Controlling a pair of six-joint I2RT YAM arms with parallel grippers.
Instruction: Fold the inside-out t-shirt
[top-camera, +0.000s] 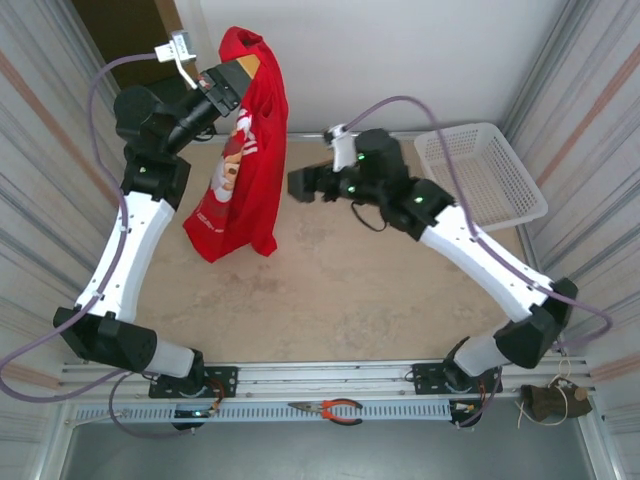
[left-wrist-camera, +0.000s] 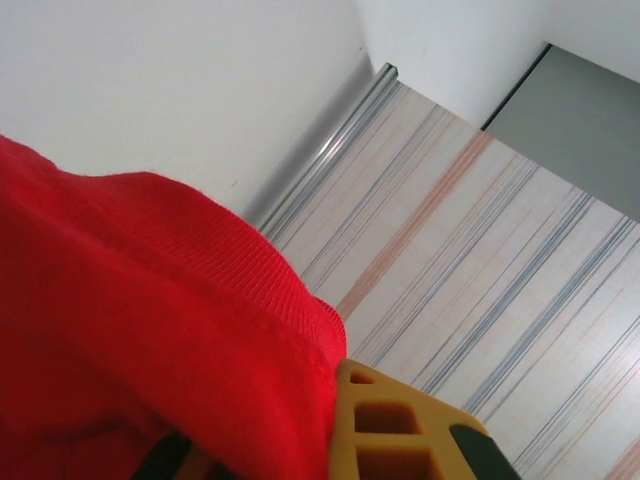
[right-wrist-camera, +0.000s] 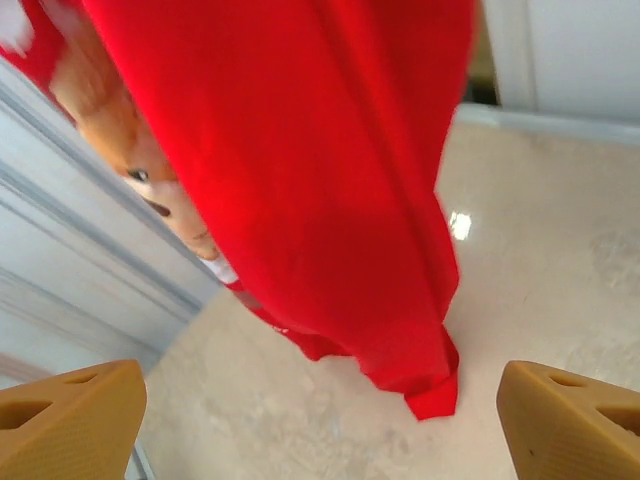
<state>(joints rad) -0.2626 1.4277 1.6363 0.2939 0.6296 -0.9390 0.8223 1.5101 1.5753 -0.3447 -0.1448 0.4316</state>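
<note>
The left jaws, raised high at the end of the left arm (top-camera: 130, 230), are clamped together on the top edge of the inside-out t-shirt (top-camera: 248, 165). In the left wrist view the red cloth (left-wrist-camera: 130, 320) bunches right over one yellow finger (left-wrist-camera: 400, 430) and hides the gap. From that pinch the shirt hangs straight down below the jaws, its long axis upright, the bear print turned toward the left arm. Its lowest corner (right-wrist-camera: 432, 395) reaches the bench (top-camera: 350, 290) or hangs just off it; I cannot tell which. To the right the right jaws stand wide apart with nothing between them, aimed level at the shirt's plain side. The cloth lies dead ahead of them, near but not touching, with its free lower corner in line with the open gap, a little toward the right-hand finger (right-wrist-camera: 570, 425). The next move looks to turn on this: the left jaws are taken up at the top, so the free hem falls to the right jaws, which need only go forward and slightly down. The white basket (top-camera: 480, 175) sits well apart behind them.
</note>
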